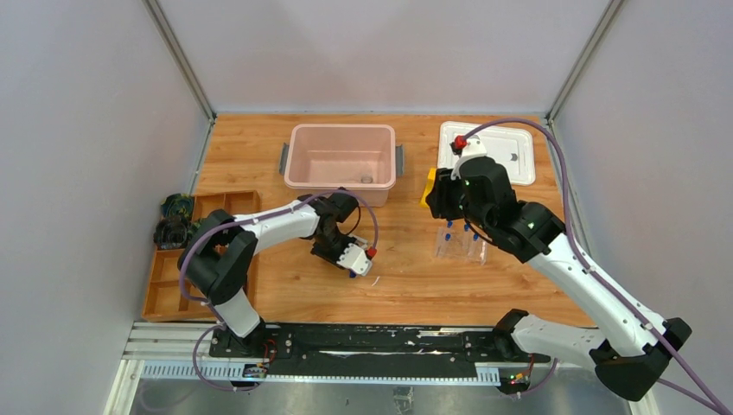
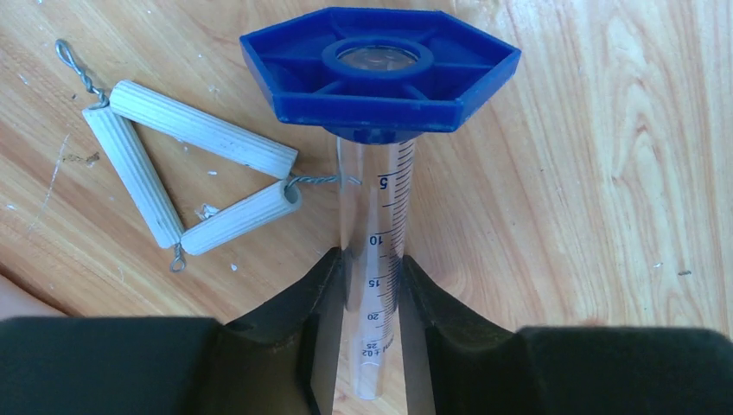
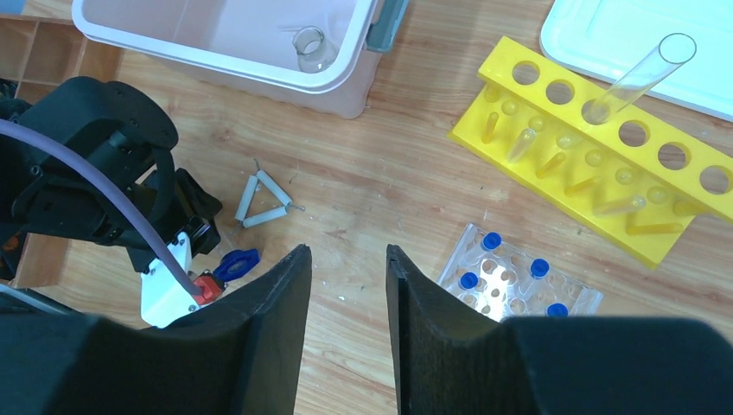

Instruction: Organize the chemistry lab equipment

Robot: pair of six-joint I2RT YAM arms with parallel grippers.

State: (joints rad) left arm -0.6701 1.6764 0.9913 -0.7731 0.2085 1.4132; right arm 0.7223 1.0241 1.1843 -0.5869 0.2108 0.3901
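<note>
My left gripper (image 2: pixel 370 259) is shut on a clear graduated cylinder (image 2: pixel 386 207) with a blue hexagonal base (image 2: pixel 380 65), low over the wood. A white triangle (image 2: pixel 181 164) lies just left of it. In the top view the left gripper (image 1: pixel 353 268) is at table centre. My right gripper (image 3: pixel 348 251) is open and empty, raised above the table (image 1: pixel 436 194). Below it are the triangle (image 3: pixel 264 201), a clear rack (image 3: pixel 519 285) with blue-capped tubes, and a yellow rack (image 3: pixel 596 173) holding a long clear tube (image 3: pixel 644 73). A small clear beaker (image 3: pixel 313 47) lies in the pink bin.
The pink bin (image 1: pixel 341 156) stands at the back centre, with a white lid (image 1: pixel 501 151) to its right. A wooden compartment tray (image 1: pixel 203 251) lies at the left edge. Grey walls close in the table on three sides.
</note>
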